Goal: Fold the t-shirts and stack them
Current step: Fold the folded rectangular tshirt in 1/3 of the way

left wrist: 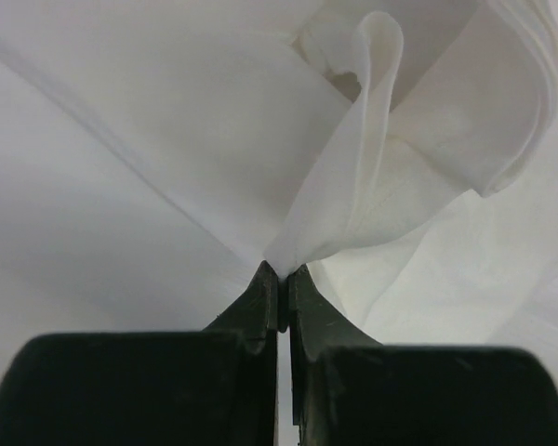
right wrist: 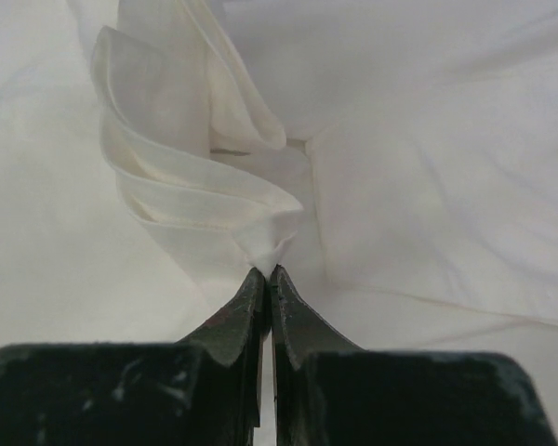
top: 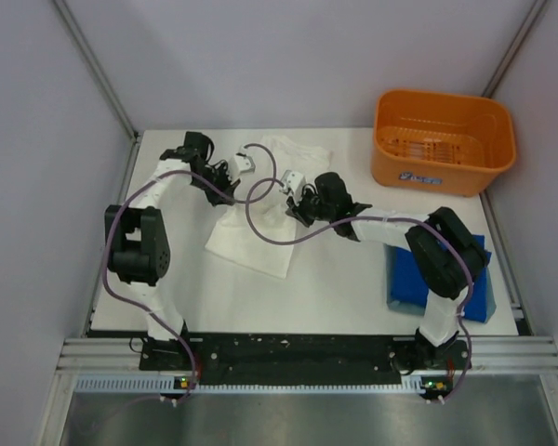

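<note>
White shirt (top: 257, 237) lies mid-table, blue shirt (top: 411, 279) at 4 o'clock; left gripper (left wrist: 281, 275) and right gripper (right wrist: 267, 273), jaws pressed together, each pinch bunched white cloth, so carry both level and in step for a straight crease.

The white table (top: 335, 297) carries three things. A white t-shirt (top: 251, 243) lies partly bunched across the middle and toward the back. A folded royal blue t-shirt (top: 402, 288) sits near the front right. An orange plastic basket (top: 428, 172) stands in the far right corner.
</note>
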